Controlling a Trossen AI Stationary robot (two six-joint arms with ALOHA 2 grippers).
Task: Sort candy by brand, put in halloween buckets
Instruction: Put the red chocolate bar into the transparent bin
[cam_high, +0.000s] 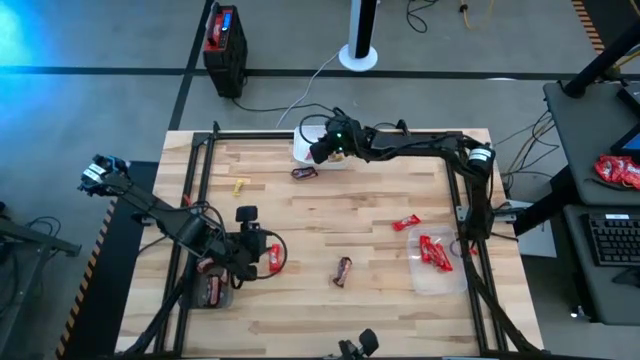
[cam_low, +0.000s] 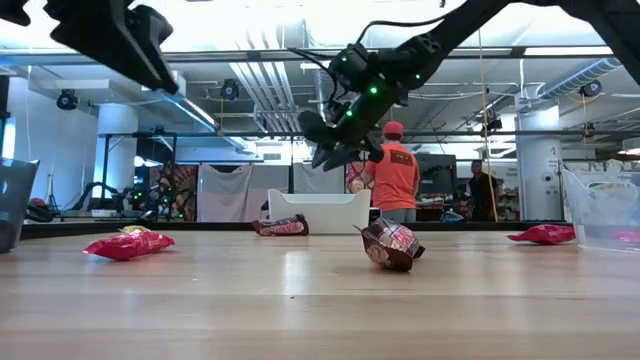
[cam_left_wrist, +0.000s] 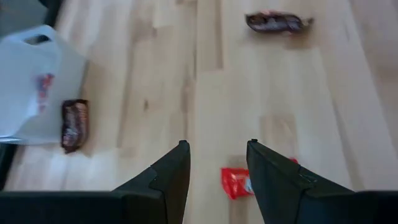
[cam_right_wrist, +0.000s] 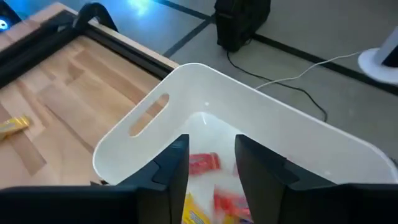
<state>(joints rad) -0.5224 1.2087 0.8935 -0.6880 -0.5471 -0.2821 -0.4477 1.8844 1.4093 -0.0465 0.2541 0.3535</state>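
My left gripper (cam_left_wrist: 217, 149) hangs open, raised well above a red candy (cam_left_wrist: 238, 182) that lies flat on the table near the dark grey bin (cam_high: 213, 290), which holds candy. My right gripper (cam_right_wrist: 211, 146) is open above the white bin (cam_right_wrist: 249, 130) at the table's far edge. Red candies (cam_right_wrist: 203, 163) and a yellow one (cam_right_wrist: 195, 215) lie inside that bin. Loose on the table are a brown candy (cam_high: 304, 173) beside the white bin, another brown one (cam_high: 343, 271) mid-table, a yellow one (cam_high: 239, 186) and two red ones (cam_high: 405, 223). The clear bin (cam_high: 447, 280) holds red candies.
A dark metal frame (cam_high: 196, 180) runs along the table's left, far and right edges. A black-and-red box (cam_high: 224, 45) stands on the floor beyond the table. In the room behind, a person in an orange shirt (cam_low: 392, 175) stands. Bare wood lies mid-table.
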